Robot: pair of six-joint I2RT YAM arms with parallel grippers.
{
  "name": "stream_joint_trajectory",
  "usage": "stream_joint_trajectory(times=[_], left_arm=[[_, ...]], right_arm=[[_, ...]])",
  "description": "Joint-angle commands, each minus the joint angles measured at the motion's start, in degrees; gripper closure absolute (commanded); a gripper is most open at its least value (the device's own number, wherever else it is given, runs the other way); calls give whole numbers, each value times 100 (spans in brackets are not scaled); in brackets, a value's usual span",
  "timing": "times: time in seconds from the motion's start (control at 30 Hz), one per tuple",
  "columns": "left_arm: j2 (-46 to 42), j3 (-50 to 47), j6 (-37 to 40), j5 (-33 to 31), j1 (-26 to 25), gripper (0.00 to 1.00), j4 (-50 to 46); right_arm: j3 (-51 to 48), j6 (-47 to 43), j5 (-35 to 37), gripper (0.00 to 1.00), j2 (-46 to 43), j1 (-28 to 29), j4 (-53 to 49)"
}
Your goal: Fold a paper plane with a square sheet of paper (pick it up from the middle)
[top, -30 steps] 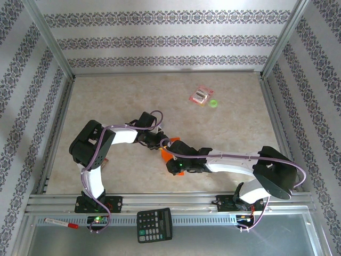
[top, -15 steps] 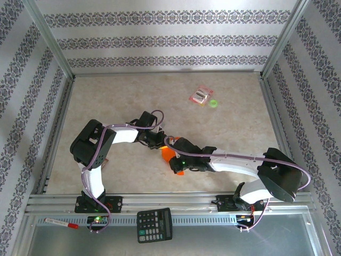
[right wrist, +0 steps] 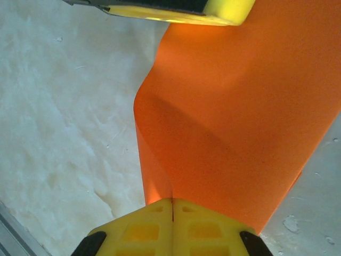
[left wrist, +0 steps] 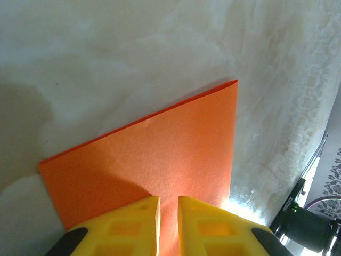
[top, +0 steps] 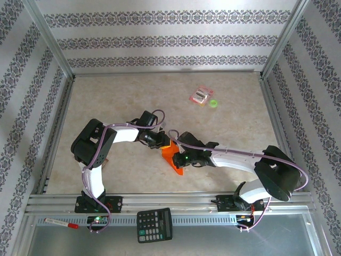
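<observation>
The sheet [top: 170, 156] (buckled upward at one edge) is found just 6 o'clock of the table's [top: 133, 101] middle. It is pinched by the closed right gripper [right wrist: 172, 212] at 4 o'clock. The left gripper's [left wrist: 168, 221] fingers are held slightly apart over it at 10 o'clock.

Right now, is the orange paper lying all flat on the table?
No, the orange paper bends up in a wave just ahead of the right fingers pinching it.
</observation>
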Motion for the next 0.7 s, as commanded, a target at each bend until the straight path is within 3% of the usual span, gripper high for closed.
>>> stream_joint_trajectory(times=[0.0,0.67], left_arm=[[228,15,218,-187,-44,83,-423],[241,97,273,-190,-44,83,-513]], right_arm=[[185,-183,-210,96,109,-125,-99],[336,-484,-335,97,417,-524,-401]])
